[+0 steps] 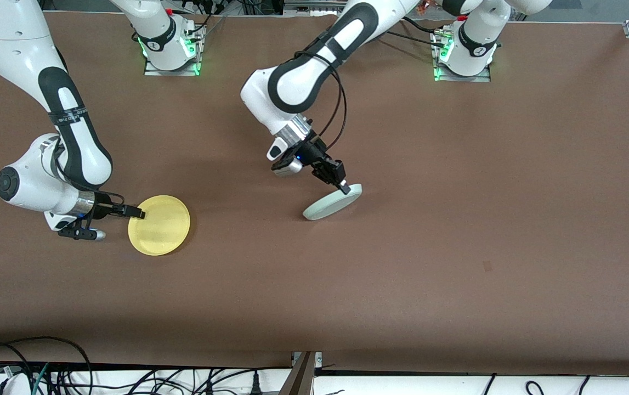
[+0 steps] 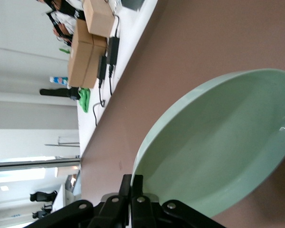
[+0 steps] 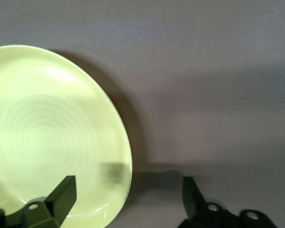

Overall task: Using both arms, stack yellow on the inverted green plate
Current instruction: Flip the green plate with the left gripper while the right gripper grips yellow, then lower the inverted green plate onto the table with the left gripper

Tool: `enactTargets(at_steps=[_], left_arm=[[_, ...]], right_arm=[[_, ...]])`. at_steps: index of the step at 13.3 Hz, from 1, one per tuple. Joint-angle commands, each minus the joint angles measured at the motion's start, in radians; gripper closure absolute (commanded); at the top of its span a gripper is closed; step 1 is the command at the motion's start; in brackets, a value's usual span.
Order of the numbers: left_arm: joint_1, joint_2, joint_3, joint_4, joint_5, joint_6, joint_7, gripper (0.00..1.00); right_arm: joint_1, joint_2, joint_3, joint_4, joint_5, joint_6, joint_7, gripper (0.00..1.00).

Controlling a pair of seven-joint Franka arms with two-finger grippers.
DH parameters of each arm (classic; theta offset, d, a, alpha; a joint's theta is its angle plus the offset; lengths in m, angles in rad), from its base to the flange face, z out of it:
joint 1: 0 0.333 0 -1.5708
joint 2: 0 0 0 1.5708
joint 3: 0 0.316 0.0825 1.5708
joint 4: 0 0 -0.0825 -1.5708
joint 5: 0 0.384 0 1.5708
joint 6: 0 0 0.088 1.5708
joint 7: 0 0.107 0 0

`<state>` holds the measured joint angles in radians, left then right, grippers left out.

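The right gripper [image 1: 140, 214] sits low at the rim of the yellow plate [image 1: 159, 225], toward the right arm's end of the worktop [image 1: 457, 247]. The right wrist view shows its fingers [image 3: 61, 194] spread wide: one is over the plate's inner face, the other over bare worktop, and the rim is not yet pinched. The yellow plate lies flat, right way up.

The left gripper [image 1: 343, 187] is clamped on the upper rim of the green plate [image 1: 332, 202], near the middle of the worktop. That plate is tipped steeply, with its lower edge apparently on the worktop. The left wrist view shows the hollow face turned toward the camera.

Assessment: the step in hand is turning the green plate over. It would be done well by keeping the lower edge as a pivot, rolling the wrist slowly past vertical and lowering the plate without dropping it. A thin rim grip may slip. The right arm's lift appears best timed after the green plate settles.
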<state>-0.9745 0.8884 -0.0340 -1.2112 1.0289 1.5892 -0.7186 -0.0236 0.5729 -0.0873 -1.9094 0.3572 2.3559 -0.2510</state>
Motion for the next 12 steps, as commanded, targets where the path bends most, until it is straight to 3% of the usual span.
enactTargets(at_steps=[1,3,6,9,12], left_arm=[[-0.012,0.029,0.031,0.05,0.086,-0.075,0.015,1.0],[-0.012,0.041,0.039,0.05,0.117,-0.116,0.016,1.0],[-0.035,0.056,0.048,0.05,0.122,-0.126,0.016,1.0],[-0.085,0.093,0.088,0.051,0.125,-0.147,0.013,1.0],[-0.15,0.136,0.141,0.053,0.126,-0.176,0.005,1.0]], right_arm=[[-0.006,0.004,0.004,-0.002,0.028,0.023,-0.051,0.32],[-0.006,0.012,0.004,-0.002,0.028,0.025,-0.053,0.5],[-0.007,0.013,0.004,0.0,0.028,0.025,-0.053,0.52],[-0.006,0.013,0.004,0.0,0.028,0.025,-0.051,0.76],[-0.004,0.012,0.004,0.003,0.026,0.022,-0.051,0.89]])
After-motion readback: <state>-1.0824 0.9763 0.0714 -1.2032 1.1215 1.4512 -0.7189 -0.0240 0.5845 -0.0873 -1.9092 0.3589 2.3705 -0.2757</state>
